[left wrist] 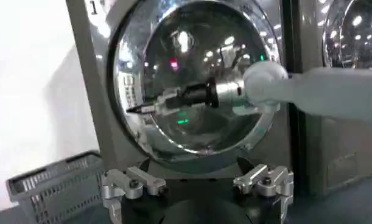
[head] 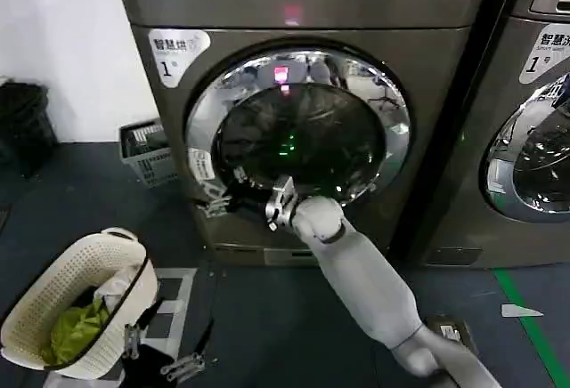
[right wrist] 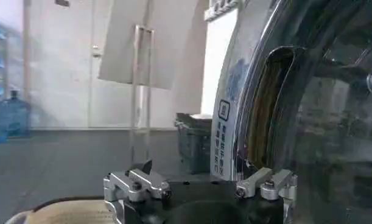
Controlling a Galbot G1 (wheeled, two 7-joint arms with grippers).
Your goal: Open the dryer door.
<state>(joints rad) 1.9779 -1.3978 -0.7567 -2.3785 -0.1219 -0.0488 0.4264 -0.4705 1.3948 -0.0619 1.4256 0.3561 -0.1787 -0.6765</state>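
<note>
I see the large round dryer door point(head: 298, 125), a wide mirror-chrome ring around dark tinted bowl glass, seated in the front of the grey-brown metal dryer point(head: 445, 130); whether it is latched or slightly ajar I cannot tell. A small white label point(head: 201, 165) sits on the ring's left rim. My right hand point(head: 230, 189) is reached out on its pale grey arm point(head: 374, 281) to the lower-left edge of the door, close beside that label; in the left wrist view its dark fingers point(left wrist: 150, 106) point at the chrome rim, spread apart, and contact cannot be confirmed. The right wrist view looks along the door edge, with the chrome ring point(right wrist: 249, 115) and its recessed slot just beside the hand's metal knuckles. My left hand point(left wrist: 198, 182) hangs low in front of the machine, well apart from the door, fingers spread wide and empty. On the dark floor point(head: 80, 192) to the left stand a cream perforated laundry basket point(head: 76, 303) with green cloth inside and a grey slatted crate point(head: 147, 152) against the dryer's side. A second chrome-ringed machine point(head: 534, 139) stands at the right.
</note>
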